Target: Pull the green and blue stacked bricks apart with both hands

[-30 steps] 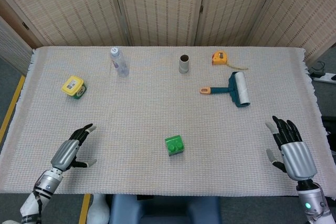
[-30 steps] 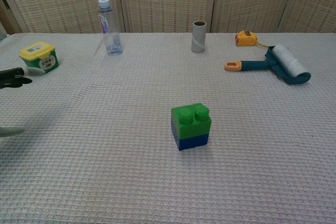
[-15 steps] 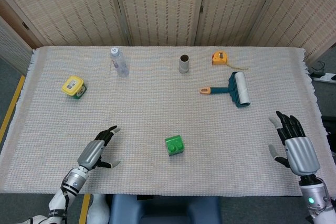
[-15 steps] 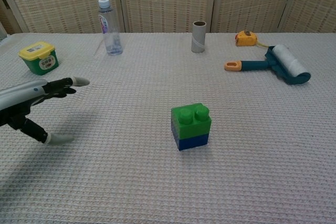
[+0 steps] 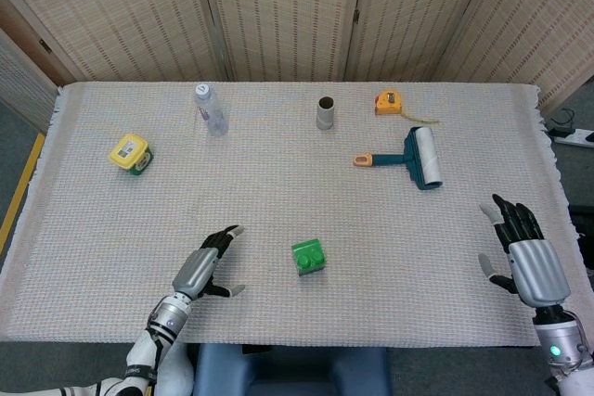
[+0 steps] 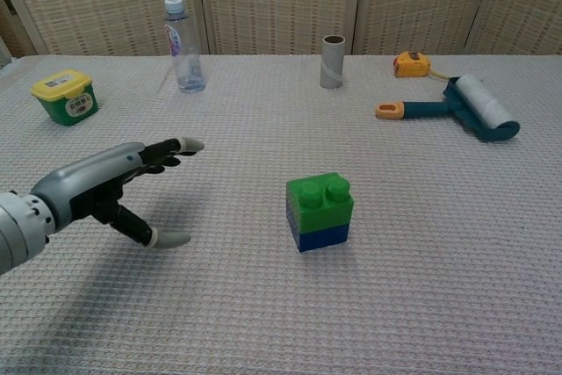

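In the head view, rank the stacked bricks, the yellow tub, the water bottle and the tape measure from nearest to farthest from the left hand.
From the left hand:
1. Stacked bricks, just to its right.
2. Yellow tub, back left.
3. Water bottle, far edge, straight ahead.
4. Tape measure, far right.

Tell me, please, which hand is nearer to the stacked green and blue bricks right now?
The left hand. It hovers open just left of the bricks, fingers pointing toward them. The right hand is open far off at the table's right edge.
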You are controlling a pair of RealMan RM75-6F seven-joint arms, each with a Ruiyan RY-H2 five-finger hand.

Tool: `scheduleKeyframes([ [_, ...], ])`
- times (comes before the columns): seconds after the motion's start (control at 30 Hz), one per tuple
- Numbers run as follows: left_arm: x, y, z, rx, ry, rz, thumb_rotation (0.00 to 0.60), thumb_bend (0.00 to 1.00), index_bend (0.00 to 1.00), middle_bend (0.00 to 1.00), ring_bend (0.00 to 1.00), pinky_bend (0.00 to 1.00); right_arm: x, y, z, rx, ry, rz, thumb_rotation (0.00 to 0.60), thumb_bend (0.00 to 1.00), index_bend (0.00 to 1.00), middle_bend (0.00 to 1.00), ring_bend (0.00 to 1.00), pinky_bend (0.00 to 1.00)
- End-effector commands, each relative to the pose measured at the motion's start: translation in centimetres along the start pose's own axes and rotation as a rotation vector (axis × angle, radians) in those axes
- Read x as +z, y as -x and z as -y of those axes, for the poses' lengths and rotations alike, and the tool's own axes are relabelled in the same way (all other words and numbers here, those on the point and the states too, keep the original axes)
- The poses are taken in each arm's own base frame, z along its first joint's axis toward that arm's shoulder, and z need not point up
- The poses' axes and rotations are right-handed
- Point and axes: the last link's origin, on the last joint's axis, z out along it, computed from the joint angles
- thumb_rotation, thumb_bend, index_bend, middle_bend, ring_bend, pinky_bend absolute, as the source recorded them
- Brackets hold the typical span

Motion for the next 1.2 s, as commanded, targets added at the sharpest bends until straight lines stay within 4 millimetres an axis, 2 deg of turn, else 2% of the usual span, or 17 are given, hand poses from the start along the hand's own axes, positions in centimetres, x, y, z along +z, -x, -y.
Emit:
scheduleKeyframes([
  [0.03, 1.0, 0.8, -0.7, -0.017, -0.007, 0.004, 0.6, 0.26, 0.0, 0.07, 0.0, 0.0, 0.1, -0.1, -0.2, 0.007, 0.005, 0.001, 0.6, 0.46, 0.0, 0.0, 0.0, 0.0],
  [0.3, 2.1, 2.9, -2.7, -0.031, -0.01, 0.059, 0.6, 0.26, 0.0, 0.09, 0.0, 0.0, 0.0, -0.6, -0.3, 0.02, 0.005, -0.02, 0.6, 0.46, 0.0, 0.0, 0.0, 0.0],
  [0.6, 3.3, 3.9, -5.0, -0.075, 0.007, -0.015, 0.6, 0.26, 0.0, 0.13, 0.0, 0.0, -0.1, -0.2, -0.1, 0.036, -0.011, 0.025, 0.6, 0.46, 0.0, 0.0, 0.0, 0.0],
  [1.2, 5.6, 6.8, -7.7, -0.057, 0.025, 0.003, 0.6, 0.24, 0.0, 0.14, 0.0, 0.0, 0.5, 0.0, -0.6, 0.051, -0.004, 0.043, 0.6, 0.46, 0.0, 0.0, 0.0, 0.0],
])
